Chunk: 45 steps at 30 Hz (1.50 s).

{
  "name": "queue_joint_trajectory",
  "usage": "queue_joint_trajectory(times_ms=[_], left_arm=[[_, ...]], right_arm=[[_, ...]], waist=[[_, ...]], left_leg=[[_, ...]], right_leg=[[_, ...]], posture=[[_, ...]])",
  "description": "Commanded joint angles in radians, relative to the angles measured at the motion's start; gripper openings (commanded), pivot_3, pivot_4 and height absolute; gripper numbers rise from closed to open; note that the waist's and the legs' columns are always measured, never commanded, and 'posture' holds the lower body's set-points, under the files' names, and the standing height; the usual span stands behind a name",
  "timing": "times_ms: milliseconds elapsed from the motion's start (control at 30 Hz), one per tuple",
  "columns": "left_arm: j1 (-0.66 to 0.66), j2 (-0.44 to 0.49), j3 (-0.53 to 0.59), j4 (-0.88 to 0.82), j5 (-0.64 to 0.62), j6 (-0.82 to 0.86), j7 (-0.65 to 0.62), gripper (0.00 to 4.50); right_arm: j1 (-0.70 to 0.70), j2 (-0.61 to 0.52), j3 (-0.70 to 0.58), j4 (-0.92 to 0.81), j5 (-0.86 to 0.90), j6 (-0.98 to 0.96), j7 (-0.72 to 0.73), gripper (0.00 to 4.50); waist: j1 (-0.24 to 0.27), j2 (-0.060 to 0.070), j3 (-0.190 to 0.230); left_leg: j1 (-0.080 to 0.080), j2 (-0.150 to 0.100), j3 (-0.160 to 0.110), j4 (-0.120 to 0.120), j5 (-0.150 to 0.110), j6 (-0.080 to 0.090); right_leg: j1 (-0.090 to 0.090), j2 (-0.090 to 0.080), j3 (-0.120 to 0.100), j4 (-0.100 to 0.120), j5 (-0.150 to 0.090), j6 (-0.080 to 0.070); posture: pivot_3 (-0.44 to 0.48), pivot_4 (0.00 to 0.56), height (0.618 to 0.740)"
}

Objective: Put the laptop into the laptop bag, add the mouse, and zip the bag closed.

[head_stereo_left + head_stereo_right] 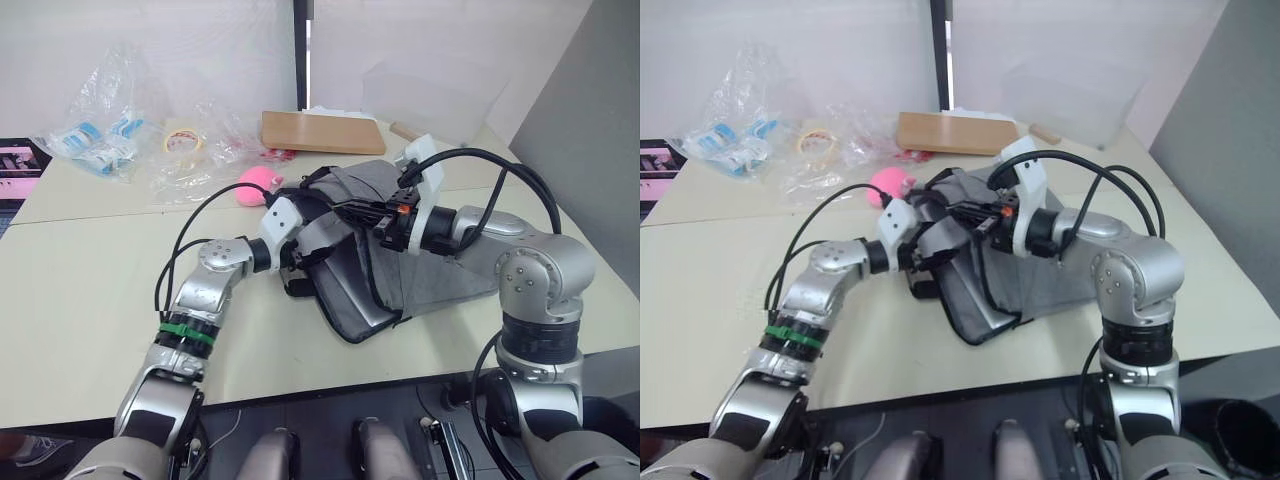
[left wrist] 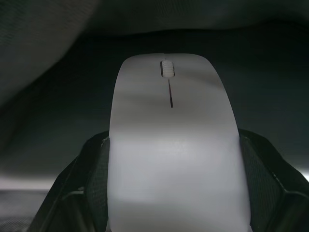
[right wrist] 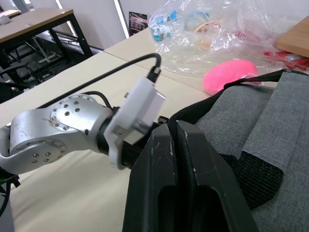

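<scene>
— Mouse first: where is the small white glossy mouse [image 2: 171, 154]?

— Clamped between the left gripper [image 2: 174, 193]'s black fingers [image 2: 89, 179], inside the dark mouth of the flat grey fabric laptop bag [image 1: 430, 270].

— And the thin silver-grey metal laptop [image 1: 345, 285]?

— Inside that bag, one rounded corner showing at the open edge.

— The right gripper [image 3: 176, 133]?

— Its fingers are pressed together at the bag's upper edge, pinching it as far as I can tell. A round pink plush toy [image 1: 258, 184] lies just beyond the bag.
</scene>
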Motion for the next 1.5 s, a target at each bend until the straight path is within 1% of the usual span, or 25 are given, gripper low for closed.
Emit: queue_joint_trajectory(times_ms=[33, 167, 333, 567, 900, 1433, 1500], left_arm=[[-0.044, -0.044, -0.008, 0.029, 0.021, -0.051, 0.015, 2.86], [-0.06, -0.08, -0.008, 0.089, 0.039, -0.085, 0.029, 2.86], [-0.071, -0.095, -0.007, 0.145, 0.053, -0.105, 0.026, 2.86], [-0.09, -0.109, -0.004, 0.175, 0.052, -0.063, 0.01, 2.86], [-0.115, -0.143, 0.01, 0.236, 0.048, -0.081, 0.029, 2.86], [-0.12, -0.153, 0.028, 0.263, 0.046, -0.071, -0.002, 2.86], [-0.118, -0.154, 0.033, 0.26, 0.043, -0.078, -0.007, 3.89]], right_arm=[[-0.042, 0.002, -0.041, -0.049, 0.064, -0.007, -0.007, 0.01], [-0.041, 0.005, -0.057, -0.046, 0.085, -0.005, -0.04, 0.01], [-0.047, -0.018, -0.058, -0.034, 0.1, -0.006, -0.046, 0.01], [-0.054, -0.032, -0.064, -0.029, 0.129, -0.006, -0.056, 0.01], [-0.053, -0.042, -0.068, -0.024, 0.157, -0.004, -0.089, 0.01], [-0.056, -0.061, -0.054, -0.018, 0.177, -0.01, -0.102, 0.01], [-0.055, -0.061, -0.052, -0.02, 0.179, -0.011, -0.103, 0.0]], waist=[[-0.001, 0.0, 0.0], [-0.003, 0.0, 0.0], [-0.001, 0.0, 0.0], [0.002, 0.0, 0.0], [0.002, 0.0, 0.0], [0.003, 0.0, 0.0], [0.003, 0.0, 0.0]], left_leg=[[0.0, 0.0, 0.0, 0.0, 0.0, 0.0], [0.0, 0.0, 0.0, 0.0, 0.0, 0.001], [0.0, 0.0, 0.0, 0.001, 0.0, 0.001], [-0.001, 0.0, 0.0, 0.002, -0.001, 0.001], [-0.001, 0.0, 0.0, 0.002, -0.001, 0.001], [-0.001, 0.0, 0.0, 0.003, -0.001, 0.001], [-0.001, 0.0, 0.0, 0.003, -0.001, 0.001]], right_leg=[[0.0, 0.0, 0.0, 0.0, 0.0, 0.0], [0.0, 0.0, 0.001, 0.0, 0.0, 0.0], [0.0, 0.0, 0.001, 0.0, 0.0, 0.0], [0.0, 0.0, 0.001, 0.0, 0.0, 0.001], [0.0, 0.0, 0.001, 0.001, 0.001, 0.001], [0.0, 0.0, 0.001, 0.001, 0.001, 0.001], [0.0, 0.0, 0.001, 0.001, 0.001, 0.001]], posture=[[0.0, 0.15, 0.74], [0.0, 0.15, 0.74], [0.0, 0.15, 0.74], [0.0, 0.15, 0.74], [0.0, 0.15, 0.74], [0.0, 0.15, 0.74], [0.0, 0.15, 0.74]])
